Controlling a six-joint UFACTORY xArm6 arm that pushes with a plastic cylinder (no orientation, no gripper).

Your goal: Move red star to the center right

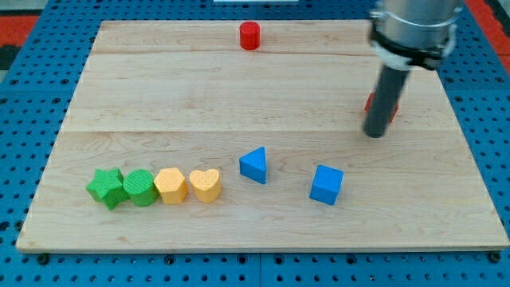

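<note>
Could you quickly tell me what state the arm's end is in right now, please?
No gripper: my tip holds nothing, moving at the view's right in front of the mostly hidden red star, up and right of the blue cube.

My tip (374, 133) is before a red block (395, 108), probably the star, mostly hidden behind the rod.

Board layout from my tip

My tip (374, 134) is just in front of the red star (394, 108); 4 blocks (153, 187) row at bottom-left
</note>
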